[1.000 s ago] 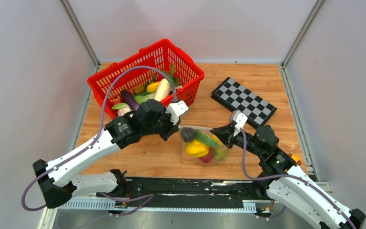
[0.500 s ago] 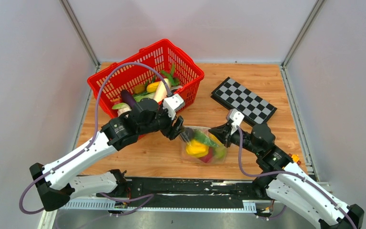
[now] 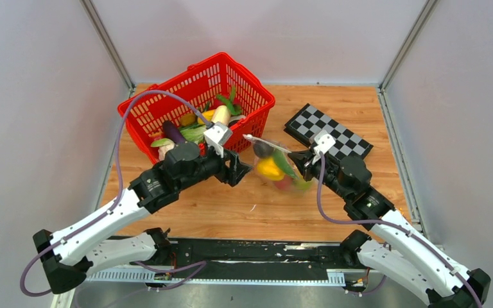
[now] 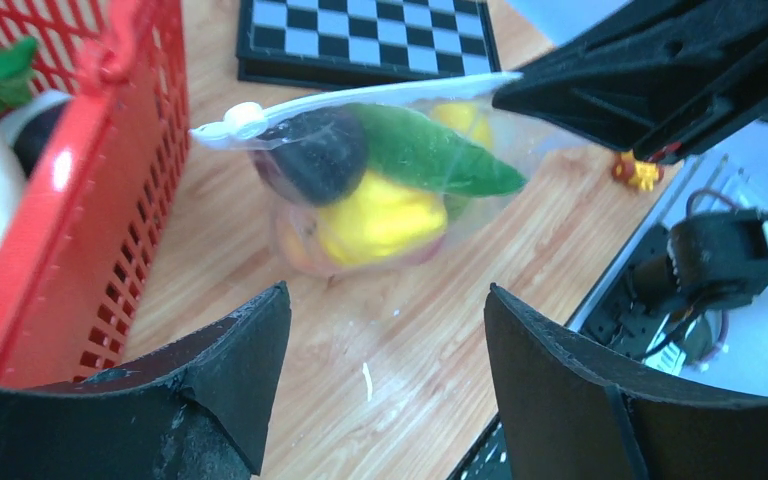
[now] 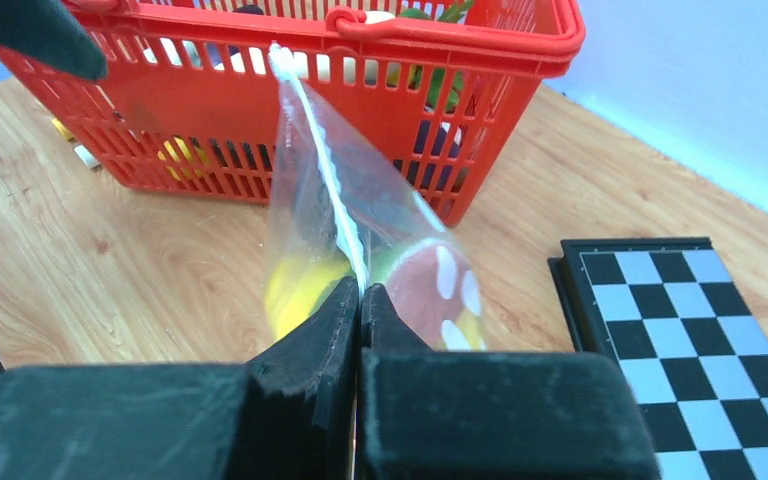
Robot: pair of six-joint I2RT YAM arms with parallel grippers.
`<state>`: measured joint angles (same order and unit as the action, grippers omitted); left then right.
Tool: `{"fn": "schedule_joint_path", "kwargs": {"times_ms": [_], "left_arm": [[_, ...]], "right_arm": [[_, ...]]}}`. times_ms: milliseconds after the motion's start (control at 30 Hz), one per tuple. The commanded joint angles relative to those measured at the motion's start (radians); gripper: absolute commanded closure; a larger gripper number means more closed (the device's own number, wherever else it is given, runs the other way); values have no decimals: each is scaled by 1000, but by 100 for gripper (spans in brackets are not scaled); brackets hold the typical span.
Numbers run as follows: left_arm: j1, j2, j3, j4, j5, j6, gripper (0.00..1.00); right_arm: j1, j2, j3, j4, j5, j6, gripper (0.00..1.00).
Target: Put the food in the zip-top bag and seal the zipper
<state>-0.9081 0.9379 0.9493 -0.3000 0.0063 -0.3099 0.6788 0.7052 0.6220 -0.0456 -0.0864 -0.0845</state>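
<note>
Right gripper point(image 5: 360, 295) is clamped on one end of the zipper point(image 5: 325, 170), zip-top bag point(image 4: 460, 150) of food point(image 4: 375, 215) dangling over the surface point(image 3: 231, 205) near the basket point(image 3: 142, 120), left gripper point(image 4: 385, 300) wide open, so a slipping pinch could dump it all.

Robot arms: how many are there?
2. Left arm ends beside the red basket, left gripper open; the right arm has its right gripper shut on the zip-top bag.

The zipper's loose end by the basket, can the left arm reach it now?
Probably yes. The left pincer is open, facing the zip-top bag with nothing between; the right pincer clamps the zipper at its other end, leaving the end by the basket free.
</note>
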Motion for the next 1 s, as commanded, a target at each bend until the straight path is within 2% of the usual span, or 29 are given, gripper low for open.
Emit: {"fn": "schedule_joint_path", "kwargs": {"times_ms": [0, 133, 300, 433, 533, 600, 733, 833, 900, 967], "left_arm": [[3, -88, 8, 96, -102, -49, 21], [3, -114, -6, 81, -130, -53, 18], [3, -102, -15, 76, -109, -69, 18], [3, -78, -4, 75, -100, -64, 17], [4, -46, 18, 67, -73, -54, 17], [3, -23, 36, 57, -50, -50, 17], [3, 24, 48, 39, -3, -52, 17], [3, 47, 32, 45, 51, -69, 17], [3, 60, 18, 34, 93, -73, 17], [3, 64, -1, 13, 119, -72, 17]], "right_arm": [[-5, -35, 37, 104, -70, -58, 100], [-4, -25, -48, 37, -298, -45, 100], [-3, -9, -141, 2, -409, 66, 100], [-4, -71, -181, 37, -473, 101, 100], [-3, -85, -166, 35, -543, 88, 96], [-2, -72, -139, -3, -588, 59, 91], [-2, -20, -99, -53, -699, 48, 70], [0, -8, -79, -59, -725, 77, 65], [2, -18, -75, -56, -720, 112, 61], [3, -38, -76, -78, -616, 153, 57]]}}
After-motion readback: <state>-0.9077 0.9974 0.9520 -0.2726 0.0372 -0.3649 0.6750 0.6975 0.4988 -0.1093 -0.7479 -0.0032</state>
